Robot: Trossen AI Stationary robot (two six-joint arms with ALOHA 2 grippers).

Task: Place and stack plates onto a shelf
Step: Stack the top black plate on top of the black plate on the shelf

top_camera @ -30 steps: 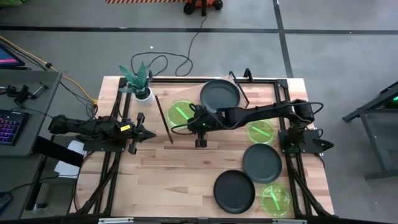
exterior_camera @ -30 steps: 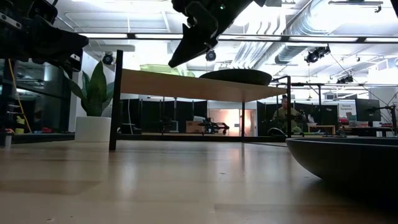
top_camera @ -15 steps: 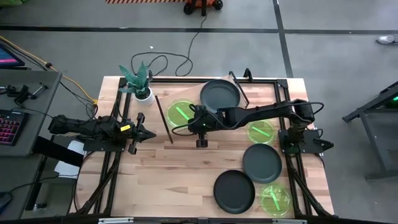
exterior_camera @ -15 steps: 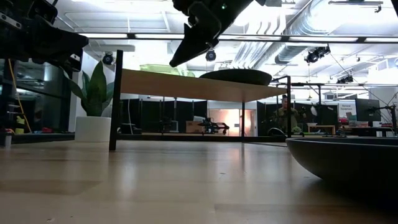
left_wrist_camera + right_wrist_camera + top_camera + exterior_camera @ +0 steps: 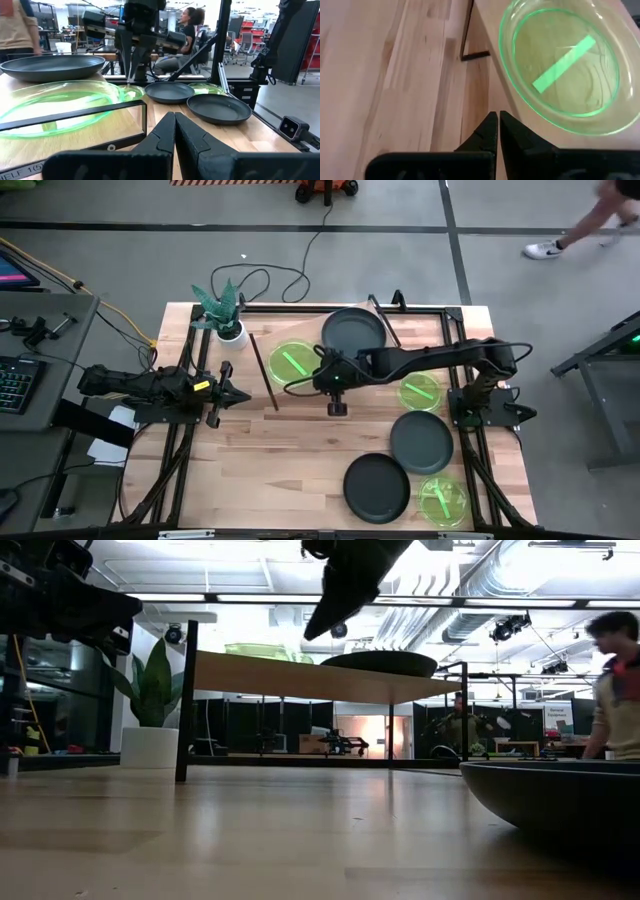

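Two of six shelved: green plate (image 5: 290, 359) and grey plate (image 5: 353, 330) side by side on shelf (image 5: 310, 338), just behind right claw (image 5: 336, 408). Right claw pressed together, empty, above surface (image 5: 270, 470). Left claw (image 5: 240, 396) also pressed together, parked well apart. Remaining: two grey plates (image 5: 421, 442), two green plates (image 5: 420, 391) beyond right claw. No stacking yet.

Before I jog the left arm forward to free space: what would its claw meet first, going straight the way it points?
Probably the shelf's thin black leg at the near end of the shelf, with the green plate on it just beyond. The left claw is shut and points that way; depth is unclear.
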